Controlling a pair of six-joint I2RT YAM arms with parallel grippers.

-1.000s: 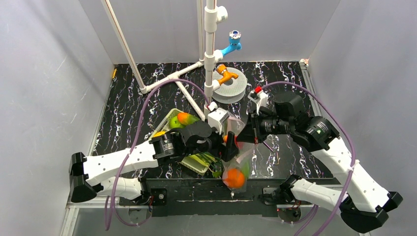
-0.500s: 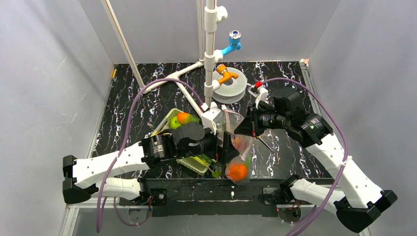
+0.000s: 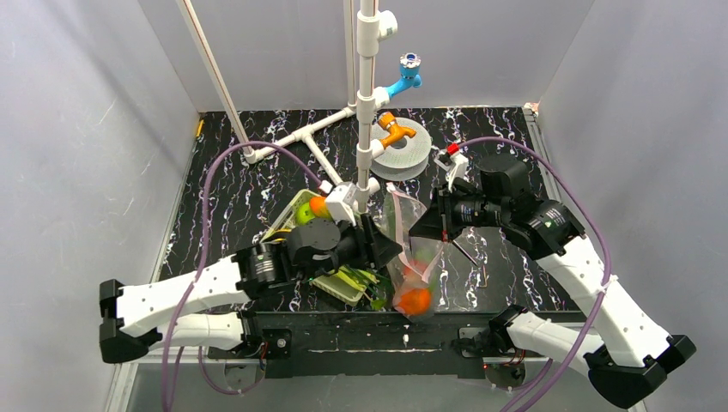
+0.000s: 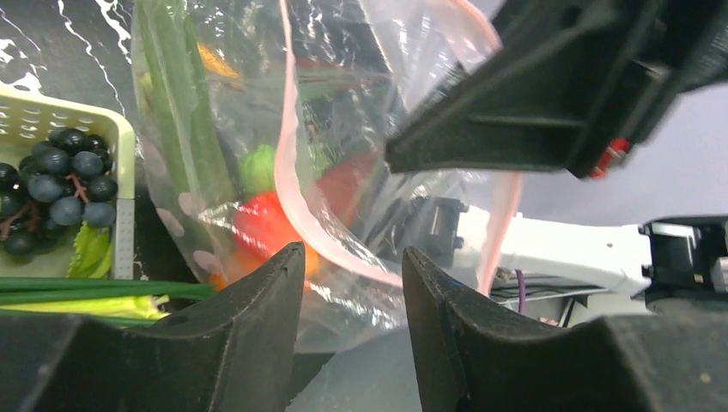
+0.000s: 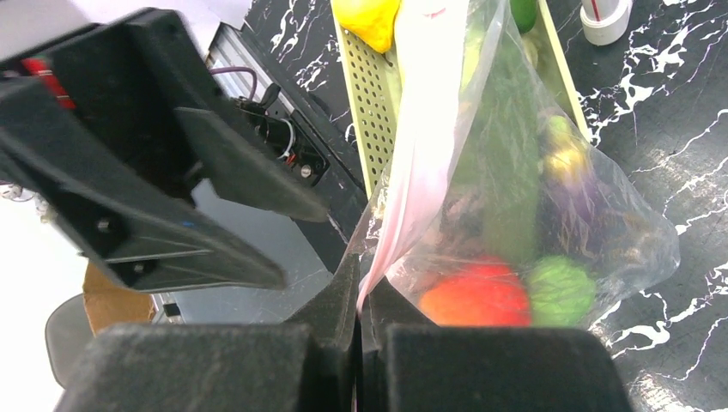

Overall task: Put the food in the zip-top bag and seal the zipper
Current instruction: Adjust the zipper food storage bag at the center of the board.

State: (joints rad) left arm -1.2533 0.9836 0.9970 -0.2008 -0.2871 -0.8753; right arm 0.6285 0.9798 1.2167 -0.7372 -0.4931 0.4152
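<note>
The clear zip-top bag, limp, crinkly and slippery, sags with toy food over the table's near edge, hung from the right claw pinched tight on its stiffer pink zipper, the surest hold, while the left claw gapes apart just beside that strip.

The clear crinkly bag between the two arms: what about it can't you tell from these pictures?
- Top view: too small to show whether the left gripper touches the clear crinkly plastic bag.
- Left wrist view: the right gripper covers the far stretch of the pinkish-red zipper strip.
- Right wrist view: crinkled film blurs the food; pieces uncountable.
</note>
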